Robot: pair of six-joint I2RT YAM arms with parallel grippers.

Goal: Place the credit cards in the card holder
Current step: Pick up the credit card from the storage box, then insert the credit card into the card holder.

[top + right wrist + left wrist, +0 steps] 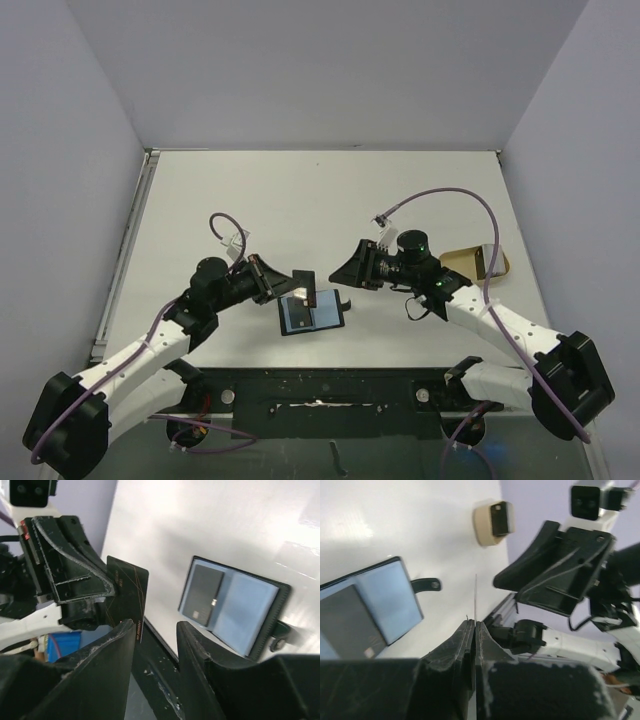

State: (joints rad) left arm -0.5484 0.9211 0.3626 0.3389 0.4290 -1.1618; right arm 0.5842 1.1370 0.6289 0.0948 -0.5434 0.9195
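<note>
- Credit card: upright at centre of top view, above the bench, pinched by one edge in left claw.
- Card holder: open flat just below it; second card tucked inside.
- Right claw: spread, empty, just right of the held card.

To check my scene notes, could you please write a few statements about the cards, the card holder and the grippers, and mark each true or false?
1. The left gripper is shut on a dark card. True.
2. The card holder is folded shut. False: it lies open, with its grey-blue inside showing.
3. A second card lies on the holder's inside. True.
4. The right gripper clamps the card holder. False: its jaws stand apart and hold nothing.
5. The tan tray sits beside the left arm. False: it sits by the right arm.
</note>
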